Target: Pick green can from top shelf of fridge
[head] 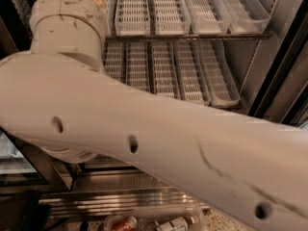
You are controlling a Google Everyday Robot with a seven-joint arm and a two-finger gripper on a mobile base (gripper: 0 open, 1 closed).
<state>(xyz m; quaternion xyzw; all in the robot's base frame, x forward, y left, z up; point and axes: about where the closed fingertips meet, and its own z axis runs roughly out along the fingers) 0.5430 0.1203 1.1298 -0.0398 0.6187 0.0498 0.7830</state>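
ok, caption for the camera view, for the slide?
Robot arm spans the frame before the fridge and its white lane trays; gripper partly in view at the top-left edge.

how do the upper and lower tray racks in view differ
The upper rack is cut off by the picture's top edge; the lower rack is not. The upper rack reaches farther right in the picture than the lower rack. Both hold white slotted trays, no can showing, and sit partly behind the arm. The gripper is partly in view.

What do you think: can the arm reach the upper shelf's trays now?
Probably yes: the arm stands at left right beside the upper trays, with nothing visible between. The end effector is partly in view at the top edge.
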